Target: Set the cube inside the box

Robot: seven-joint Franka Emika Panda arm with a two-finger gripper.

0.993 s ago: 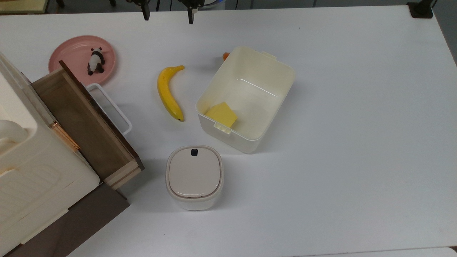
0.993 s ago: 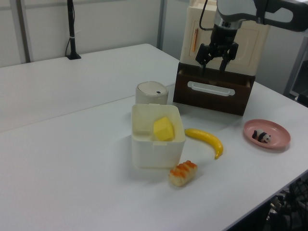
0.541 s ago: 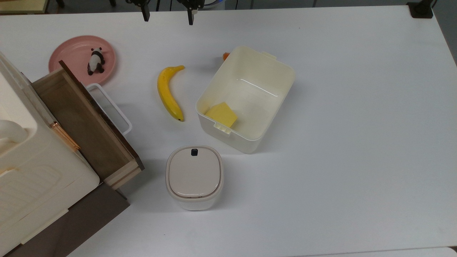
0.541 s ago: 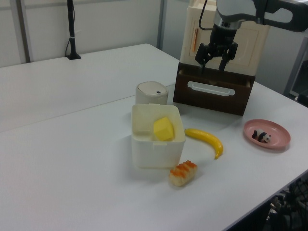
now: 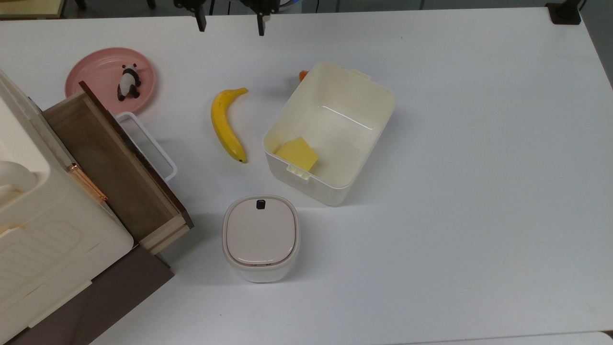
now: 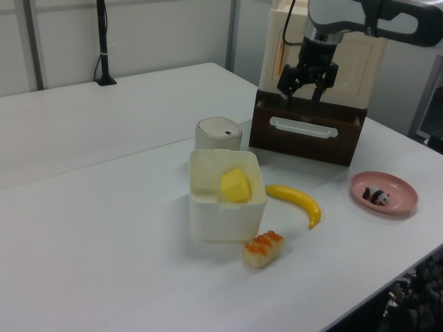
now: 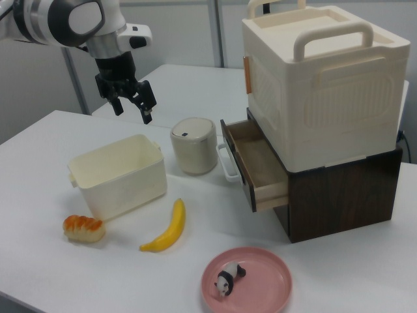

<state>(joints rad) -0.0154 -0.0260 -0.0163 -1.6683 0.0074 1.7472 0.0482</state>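
Note:
The pale-yellow cube [image 5: 297, 153] lies inside the cream-white box [image 5: 357, 76], in the corner at the top view's lower left. In the left view the cube [image 6: 235, 185] leans against a wall of the box [image 6: 225, 218]. In the right view the walls of the box [image 7: 120, 176] hide the cube. My gripper [image 5: 231, 26] hangs open and empty, high above the table and well away from the box. It is in front of the cabinet in the left view [image 6: 302, 91] and above the box in the right view [image 7: 133, 112].
A banana [image 5: 226, 125] lies beside the box, with an orange-topped food piece [image 6: 263, 249] on the table close by the box. A lidded bin [image 5: 261, 237], an open wooden drawer [image 5: 110, 158] with a cream case on top, and a pink plate [image 5: 96, 72] holding a panda [image 5: 128, 82] stand nearby.
The open gripper has shifted slightly, a little right and down in the top view. The cube and box have not moved.

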